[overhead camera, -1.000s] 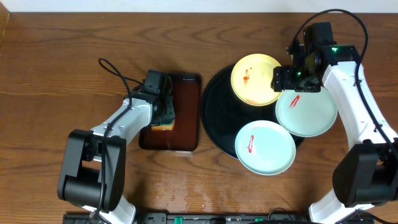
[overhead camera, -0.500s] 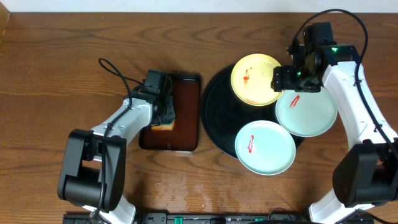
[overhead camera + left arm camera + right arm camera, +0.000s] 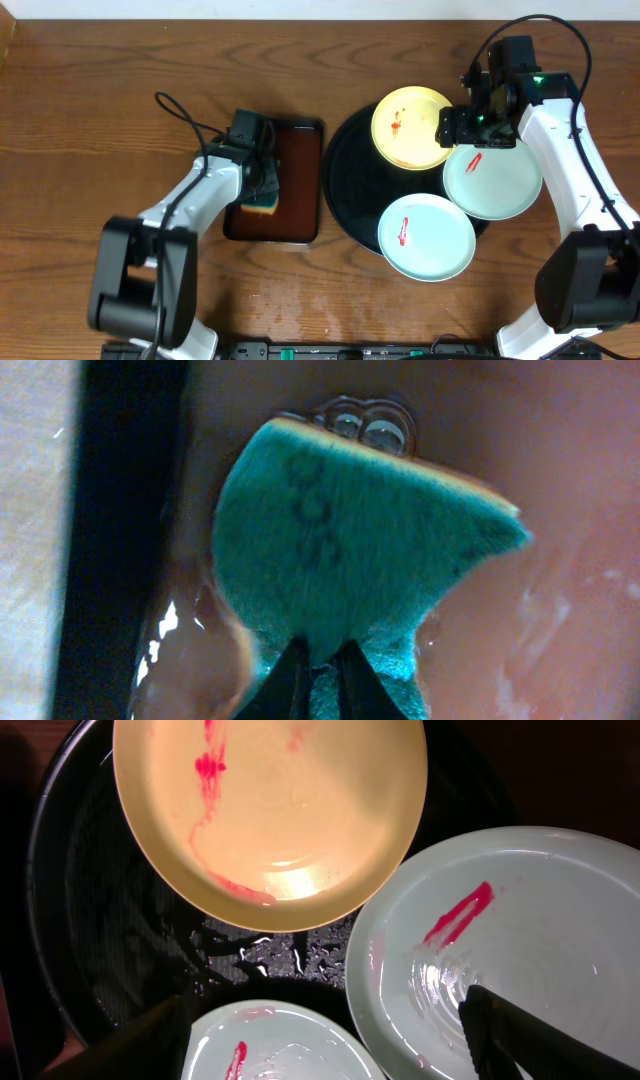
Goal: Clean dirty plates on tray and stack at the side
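Plates, three in all, are being carried on the round black tray [image 3: 350, 185], which is sitting on the wooden worktop [image 3: 100, 80] right of centre. The pale yellow plate [image 3: 410, 127] is lying at the tray's far side, with a red smear on its left part. The right mint plate [image 3: 495, 182] is lying over the tray's right rim, a red streak showing near its far edge. The near mint plate [image 3: 427, 237] is overhanging the near rim and is also streaked with red. All three are lying close together, their edges meeting or overlapping. Water drops are glistening on the bare tray between them.

The right fingers [image 3: 495, 1030] are being held wide apart with nothing between them, positioned above the spot where the yellow plate and the right mint plate meet.

To the left, just beside the black tray, a rectangular dark-brown tray [image 3: 300, 150] is holding a film of liquid. There the left fingers [image 3: 283, 685] are being squeezed together around the middle of a green sponge [image 3: 350, 550], which is resting in the wet brown tray
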{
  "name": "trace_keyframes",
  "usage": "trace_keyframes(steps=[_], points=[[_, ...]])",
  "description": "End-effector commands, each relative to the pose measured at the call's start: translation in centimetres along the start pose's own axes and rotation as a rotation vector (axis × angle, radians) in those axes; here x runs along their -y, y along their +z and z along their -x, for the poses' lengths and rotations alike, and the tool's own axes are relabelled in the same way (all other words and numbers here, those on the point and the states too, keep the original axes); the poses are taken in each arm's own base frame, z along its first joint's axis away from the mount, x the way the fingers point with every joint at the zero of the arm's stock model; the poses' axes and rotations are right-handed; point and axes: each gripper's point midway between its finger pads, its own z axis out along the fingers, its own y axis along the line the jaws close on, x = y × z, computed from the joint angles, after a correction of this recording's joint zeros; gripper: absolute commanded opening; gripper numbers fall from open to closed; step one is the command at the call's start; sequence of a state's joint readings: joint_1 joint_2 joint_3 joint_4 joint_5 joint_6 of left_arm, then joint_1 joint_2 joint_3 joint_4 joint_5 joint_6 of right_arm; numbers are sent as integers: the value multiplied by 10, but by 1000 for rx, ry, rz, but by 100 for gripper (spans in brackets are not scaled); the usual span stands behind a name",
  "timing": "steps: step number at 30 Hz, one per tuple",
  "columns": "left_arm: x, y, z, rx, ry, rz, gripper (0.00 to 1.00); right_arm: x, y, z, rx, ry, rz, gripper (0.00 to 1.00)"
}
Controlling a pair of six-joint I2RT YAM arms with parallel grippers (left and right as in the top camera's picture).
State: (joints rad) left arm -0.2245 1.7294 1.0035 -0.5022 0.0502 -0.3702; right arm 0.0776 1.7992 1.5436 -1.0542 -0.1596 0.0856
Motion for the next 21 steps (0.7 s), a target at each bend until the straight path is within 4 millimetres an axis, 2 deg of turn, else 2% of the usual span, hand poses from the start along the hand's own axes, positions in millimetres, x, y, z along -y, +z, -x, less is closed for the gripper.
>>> trace_keyframes(steps=[1, 6, 10, 11, 13, 14, 21], points=[[9, -38, 9, 77, 2, -55, 7, -3, -2, 2, 7, -22, -3, 86], [9, -69, 9, 127, 3, -79, 7, -3, -2, 2, 3, -22, -4, 86], [6, -72, 5, 115, 3, -73, 8, -3, -2, 2, 3, -22, -4, 86], [5, -70, 3, 103, 2, -67, 24, -3, -2, 1, 2, -22, -4, 86], [4, -66, -1, 83, 2, -58, 47, -3, -2, 1, 3, -22, -3, 86], [3, -63, -3, 75, 2, -54, 51, -3, -2, 1, 3, -22, -4, 86], [-1, -30, -11, 4, 2, -21, 52, -3, -2, 1, 2, -22, -4, 86]])
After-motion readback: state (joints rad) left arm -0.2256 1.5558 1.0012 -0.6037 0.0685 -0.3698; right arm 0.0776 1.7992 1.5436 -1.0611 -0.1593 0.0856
